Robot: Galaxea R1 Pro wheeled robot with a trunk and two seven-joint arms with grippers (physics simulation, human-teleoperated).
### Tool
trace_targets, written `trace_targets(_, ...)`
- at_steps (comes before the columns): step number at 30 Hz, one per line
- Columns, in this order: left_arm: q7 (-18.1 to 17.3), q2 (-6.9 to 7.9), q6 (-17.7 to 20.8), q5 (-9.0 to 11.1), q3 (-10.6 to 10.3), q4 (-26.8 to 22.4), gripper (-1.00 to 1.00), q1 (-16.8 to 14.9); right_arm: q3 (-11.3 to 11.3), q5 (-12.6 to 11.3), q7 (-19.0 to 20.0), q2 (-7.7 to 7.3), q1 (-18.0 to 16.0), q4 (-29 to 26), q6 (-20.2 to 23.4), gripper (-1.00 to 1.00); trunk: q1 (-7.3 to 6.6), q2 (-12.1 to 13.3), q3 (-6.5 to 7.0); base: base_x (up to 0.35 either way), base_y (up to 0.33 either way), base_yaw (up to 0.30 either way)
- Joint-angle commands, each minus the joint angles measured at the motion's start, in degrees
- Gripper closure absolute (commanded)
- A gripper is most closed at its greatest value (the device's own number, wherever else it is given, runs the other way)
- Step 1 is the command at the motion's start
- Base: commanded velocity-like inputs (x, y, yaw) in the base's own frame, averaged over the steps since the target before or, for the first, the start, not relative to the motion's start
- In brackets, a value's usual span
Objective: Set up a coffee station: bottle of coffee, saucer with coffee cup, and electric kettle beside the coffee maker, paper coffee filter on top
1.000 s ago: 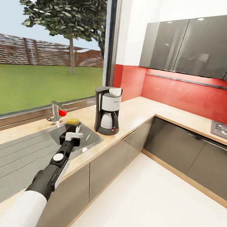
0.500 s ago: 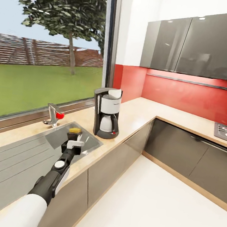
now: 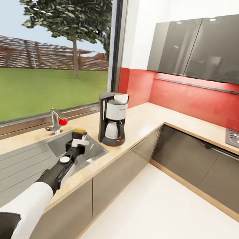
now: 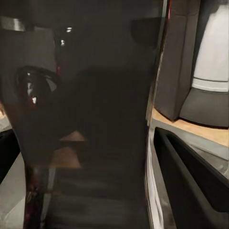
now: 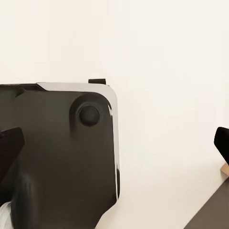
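Black-and-white coffee maker (image 3: 112,119), label unreadable, wooden countertop (image 3: 145,119), left gripper (image 3: 79,143) over sink (image 3: 93,150)

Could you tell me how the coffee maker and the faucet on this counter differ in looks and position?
The coffee maker is tall, black and white, standing right of the sink. The faucet is low, metallic with a red knob, sitting behind the sink by the window. Both stand upright on the countertop.

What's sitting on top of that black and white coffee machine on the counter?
A white paper filter rests on top of the black and white coffee machine, tilted toward the right side. Whether anything lies inside it, or under the lid, cannot be seen from here.
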Motion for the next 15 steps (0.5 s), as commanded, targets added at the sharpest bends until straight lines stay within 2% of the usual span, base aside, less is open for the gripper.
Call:
trace_targets(1, 0.18, -0.03, -1.34, -0.67, 0.07, 0.07, 1.00, -0.17, -0.39, 0.52, -0.06, 0.02, -0.05, 0.06, -0.20, -1.00, 0.03, -0.12, -0.13, 0.000, 0.000, 0.000)
trace_targets(7, 0.38, -0.27, -4.53, -0.83, -0.02, -0.18, 1.00, -0.15, -0.39, 0.52, -0.06, 0.02, -0.05, 0.07, -0.20, -1.00, 0.03, -0.12, -0.13, 0.000, 0.000, 0.000)
trace_targets(10, 0.94, -0.32, -4.92, -2.25, 0.08, -0.47, 1.00, 0.11, -0.35, 0.68, -0.15, 0.02, -0.05, 0.15, -0.09, -1.00, 0.03, -0.12, -0.13, 0.033, 0.000, 0.000)
trace_targets(15, 1.06, -0.20, -4.98, -2.52, 0.11, -0.52, 1.00, 0.37, -0.32, 0.70, -0.27, -0.05, -0.05, 0.16, -0.02, -1.00, 0.03, -0.12, -0.13, 0.273, 0.000, 0.000)
